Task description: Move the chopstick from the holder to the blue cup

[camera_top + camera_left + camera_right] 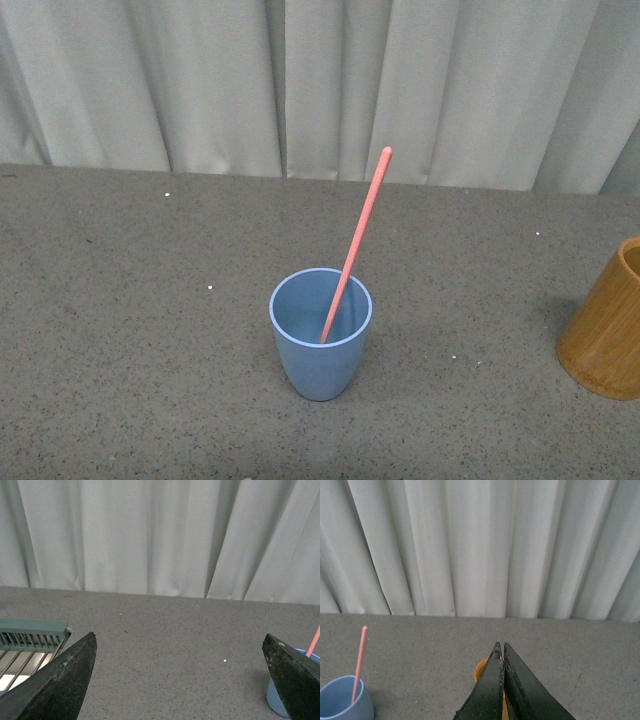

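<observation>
The blue cup stands on the grey table in the middle of the front view. One salmon-pink chopstick stands in it, leaning up and to the right. The orange-brown holder is at the right edge, partly cut off. Neither arm shows in the front view. My left gripper is open and empty over bare table; the blue cup and the chopstick tip peek past one finger. My right gripper is shut, above the holder. The blue cup and chopstick show to one side.
Grey-white curtains hang behind the table's far edge. A pale green slatted rack lies beside my left gripper in the left wrist view. Small white specks dot the tabletop.
</observation>
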{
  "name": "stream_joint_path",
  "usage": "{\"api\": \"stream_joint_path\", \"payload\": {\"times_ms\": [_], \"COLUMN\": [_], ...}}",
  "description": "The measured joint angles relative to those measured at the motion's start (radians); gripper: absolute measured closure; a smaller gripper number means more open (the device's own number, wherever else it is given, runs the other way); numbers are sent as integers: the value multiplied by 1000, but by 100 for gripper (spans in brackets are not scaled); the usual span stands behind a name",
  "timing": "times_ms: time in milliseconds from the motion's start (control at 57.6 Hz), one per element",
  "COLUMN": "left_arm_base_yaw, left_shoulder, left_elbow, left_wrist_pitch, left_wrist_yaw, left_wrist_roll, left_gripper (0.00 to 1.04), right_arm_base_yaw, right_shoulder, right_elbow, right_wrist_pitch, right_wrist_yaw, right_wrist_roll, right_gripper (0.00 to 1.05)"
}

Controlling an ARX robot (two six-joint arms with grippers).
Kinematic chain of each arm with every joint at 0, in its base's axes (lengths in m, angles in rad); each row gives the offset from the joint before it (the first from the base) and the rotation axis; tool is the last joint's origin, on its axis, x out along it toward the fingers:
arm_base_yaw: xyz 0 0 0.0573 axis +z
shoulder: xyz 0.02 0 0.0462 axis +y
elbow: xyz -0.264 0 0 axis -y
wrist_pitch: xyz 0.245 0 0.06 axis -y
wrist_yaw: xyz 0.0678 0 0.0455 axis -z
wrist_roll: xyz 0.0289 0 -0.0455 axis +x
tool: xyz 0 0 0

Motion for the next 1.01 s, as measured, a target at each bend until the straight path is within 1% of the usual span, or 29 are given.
{"api": "stream_joint_path", "payload": {"times_ms": [35, 87, 104, 139, 174, 208, 504, 747, 1008], "left_arm_base_yaw": [0, 0, 0, 0, 0, 0, 0, 0, 0], "left_shoulder": [0, 0, 0, 0, 0, 0, 0, 0, 0], "left_elbow": [0, 0, 0, 0, 0, 0, 0, 0, 0], "left_wrist_pitch": [0, 0, 0, 0, 0, 0, 0, 0, 0], "left_wrist_yaw": [0, 0, 0, 0, -1, -1, 0, 0, 0], "left_wrist_roll": [0, 0, 0, 0, 0, 0, 0, 0, 0], "left_gripper": [7, 7, 7, 7, 7, 7, 7, 7, 7], "right_arm_base_yaw": [0, 0, 0, 0, 0, 0, 0, 0, 0], "right_shoulder": [54, 86, 88, 86, 77, 51, -69, -144, -193], "right_elbow": [95, 181, 189, 200, 193, 163, -87, -204, -279], "right_wrist_pitch": [-44, -50, -46, -35, -33, -14, 83, 130, 155], "right_wrist_yaw": [0, 0, 0, -1, -2, 0, 0, 1, 0], "right_wrist_roll": [0, 0, 0, -2, 1, -5, -3, -3, -3], "right_gripper": [104, 104, 104, 98, 99, 104, 104, 104, 104]}}
